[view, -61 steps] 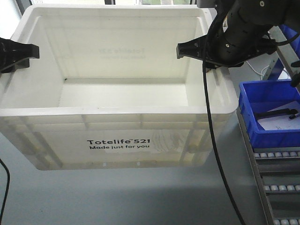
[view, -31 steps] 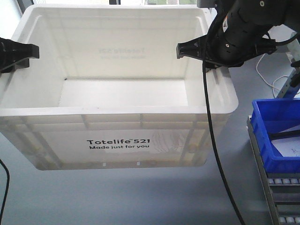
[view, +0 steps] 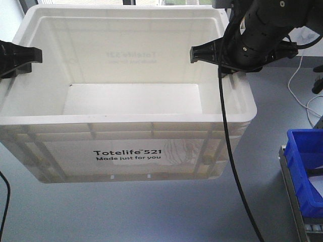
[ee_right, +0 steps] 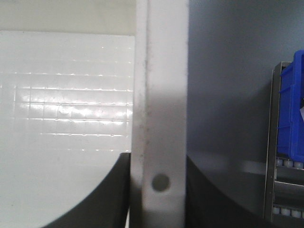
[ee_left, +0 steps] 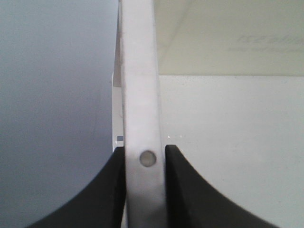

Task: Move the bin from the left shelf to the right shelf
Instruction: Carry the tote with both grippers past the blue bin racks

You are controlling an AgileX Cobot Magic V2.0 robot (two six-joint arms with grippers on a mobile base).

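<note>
The bin (view: 126, 146) is a large white tote with black "Totelife 521" print on its near side, and it hangs in the air above the grey floor. It is empty inside. My left gripper (view: 10, 59) is shut on the bin's left rim (ee_left: 142, 109), with one black finger on each side of the wall. My right gripper (view: 222, 55) is shut on the right rim (ee_right: 159, 118) in the same way. In both wrist views the white rim (ee_right: 160, 142) fills the gap between the black fingers.
A blue plastic bin (view: 307, 161) sits on a roller shelf (view: 298, 201) at the lower right edge, also seen as the blue bin (ee_right: 290, 114) in the right wrist view. Cables (view: 303, 85) lie on the grey floor (view: 151, 212) at the right. A black cable (view: 232, 166) hangs from my right arm.
The blue bin and roller shelf have slid toward the right edge and lower in the view. The white bin and both grippers hold the same place in the picture.
</note>
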